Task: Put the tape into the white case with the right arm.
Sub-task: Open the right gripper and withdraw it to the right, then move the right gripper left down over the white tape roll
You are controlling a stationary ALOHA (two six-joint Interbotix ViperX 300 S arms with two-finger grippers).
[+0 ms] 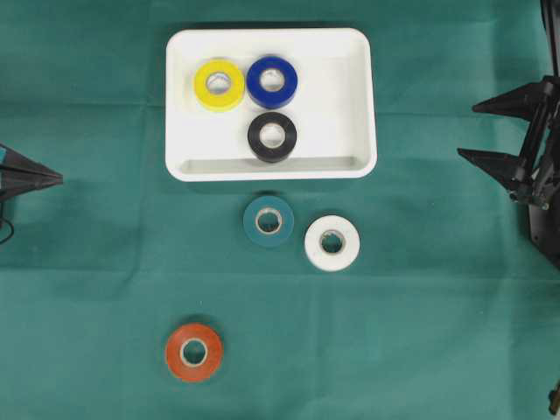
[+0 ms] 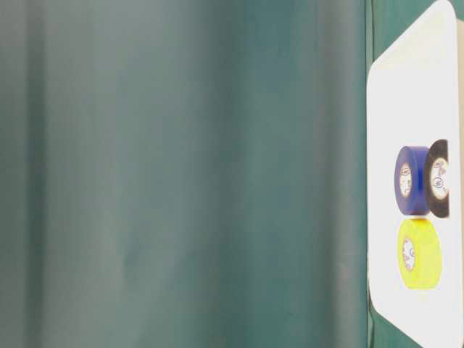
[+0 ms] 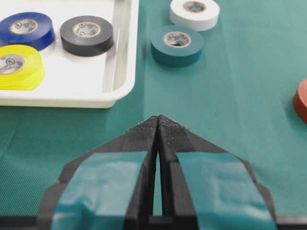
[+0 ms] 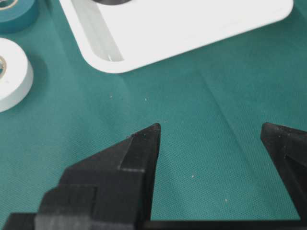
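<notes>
The white case [image 1: 350, 61] lies at the upper middle and holds a yellow roll [image 1: 219, 85], a blue roll [image 1: 272, 81] and a black roll [image 1: 272, 137]. On the cloth below it lie a teal tape roll [image 1: 268, 220], a white roll [image 1: 332, 242] and, lower left, an orange roll [image 1: 193, 352]. My right gripper [image 1: 471, 131] is all black, open and empty at the right edge, well right of the case. In its wrist view [image 4: 211, 129] the case corner [image 4: 192, 28] and the white roll [image 4: 12, 74] lie ahead. My left gripper [image 1: 57, 178], with teal patches, is shut and empty at the left edge.
Green cloth covers the whole table. The left wrist view shows the case [image 3: 122, 57], the teal roll [image 3: 176, 44], the white roll [image 3: 194, 13] and the orange roll's edge [image 3: 301, 99]. The table-level view shows the case [image 2: 406, 94] on end with its three rolls.
</notes>
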